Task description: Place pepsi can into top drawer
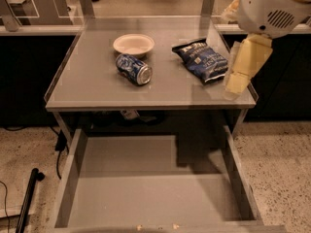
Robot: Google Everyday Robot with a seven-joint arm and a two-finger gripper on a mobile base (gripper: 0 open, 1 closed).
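The pepsi can [133,69] is blue with white markings and lies on its side on the grey table [92,84], left of centre, just in front of a white bowl. The top drawer [69,178] is pulled out below the table front and nothing shows inside it. My gripper [236,84] hangs cream-coloured from the white arm head [272,6] over the table's right edge, right of the chip bag and well to the right of the can. It holds nothing that I can see.
A white bowl [133,44] stands behind the can. A flat dark-blue chip bag [200,59] lies at the right of the table. Low rails run along the table's sides and back. A black pole [26,200] lies on the speckled floor at left.
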